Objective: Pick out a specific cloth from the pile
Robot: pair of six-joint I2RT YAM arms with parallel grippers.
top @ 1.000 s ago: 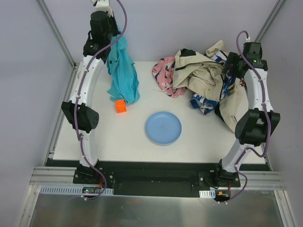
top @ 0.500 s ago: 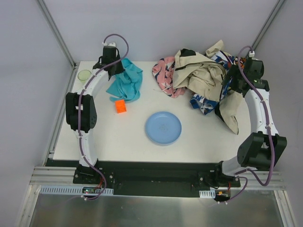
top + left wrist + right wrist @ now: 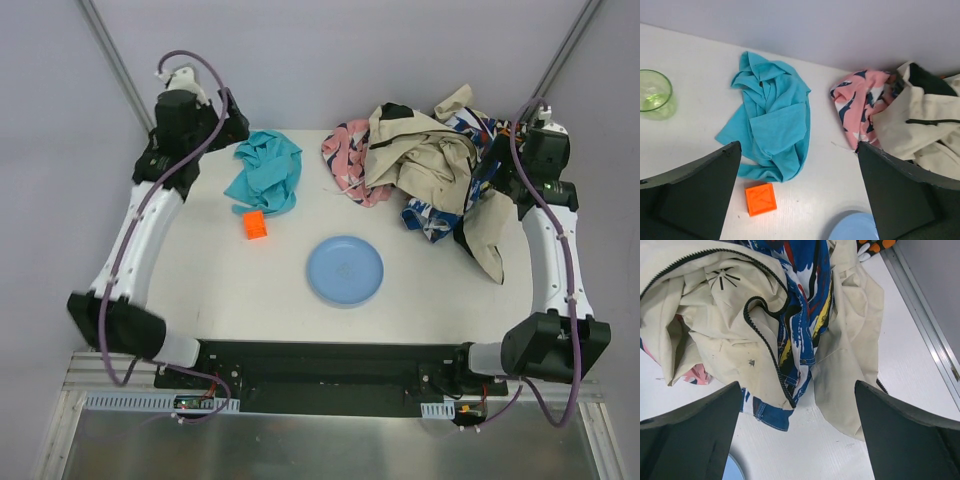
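Observation:
The teal cloth (image 3: 266, 172) (image 3: 772, 121) lies crumpled on the white table at the back left, apart from the pile (image 3: 435, 165). The pile is a heap of beige, pink-patterned and blue-white garments at the back right (image 3: 740, 315). My left gripper (image 3: 222, 128) (image 3: 797, 192) hangs open above and left of the cloth, holding nothing. My right gripper (image 3: 497, 170) (image 3: 797, 432) hovers open over the right edge of the pile, also holding nothing.
An orange cube (image 3: 255, 225) (image 3: 760, 198) sits just in front of the cloth. A blue plate (image 3: 345, 270) lies at the table's centre. A green glass cup (image 3: 653, 93) stands at the far left. The pink garment (image 3: 860, 107) marks the pile's left edge.
My left gripper let go of the teal cloth, which dropped from hanging onto the table. The left arm then swung back and leftward. The right arm shifted slightly right.

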